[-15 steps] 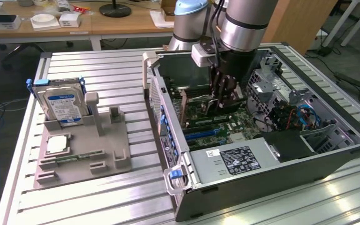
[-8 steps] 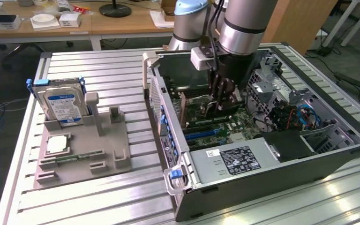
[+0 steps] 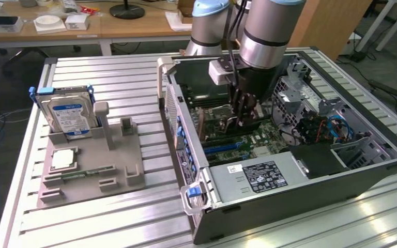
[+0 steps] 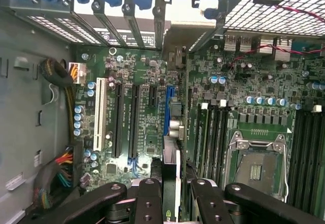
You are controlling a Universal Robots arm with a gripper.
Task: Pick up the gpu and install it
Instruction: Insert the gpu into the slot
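Note:
My gripper (image 3: 244, 118) is deep inside the open computer case (image 3: 288, 206), just above the motherboard (image 4: 137, 71). It is shut on the gpu (image 4: 171, 168), which the wrist view shows edge-on as a thin card with a green strip between the two black fingers (image 4: 150, 198). The card stands upright on its edge, in line with the blue expansion slot (image 4: 166, 107). Its far end reaches toward the rear slot openings (image 4: 127, 31). Whether the card's edge sits in the slot I cannot tell.
Black expansion slots (image 4: 119, 117) and a white one (image 4: 100, 112) lie beside the blue slot. Memory slots (image 4: 213, 132) and the CPU socket (image 4: 256, 163) flank the other side. Cable bundles (image 4: 61, 168) hug the case wall. Outside, a grey fixture (image 3: 88, 170) holds a hard drive (image 3: 67, 113).

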